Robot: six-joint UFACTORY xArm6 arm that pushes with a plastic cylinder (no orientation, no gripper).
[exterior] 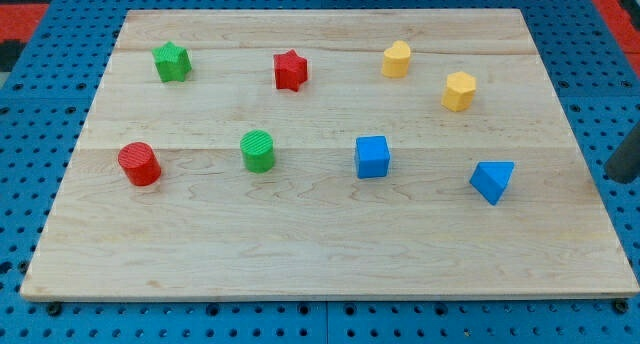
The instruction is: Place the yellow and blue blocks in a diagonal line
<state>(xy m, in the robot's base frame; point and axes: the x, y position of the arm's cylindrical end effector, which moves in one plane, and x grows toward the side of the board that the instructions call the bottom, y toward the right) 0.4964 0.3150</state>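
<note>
Two yellow blocks sit near the view's top right: a rounded yellow block (396,59) and a yellow hexagon (459,91) below and to its right. A blue cube (372,156) sits at mid-board, and a blue triangular block (492,180) lies to its right and slightly lower. My tip (616,175) shows as a dark rod at the view's right edge, off the board's right side. It is to the right of the blue triangular block and touches no block.
On the wooden board (320,254) there are also a green star (172,61) at top left, a red star (290,70), a red cylinder (139,164) at left and a green cylinder (258,150). A blue pegboard surrounds the board.
</note>
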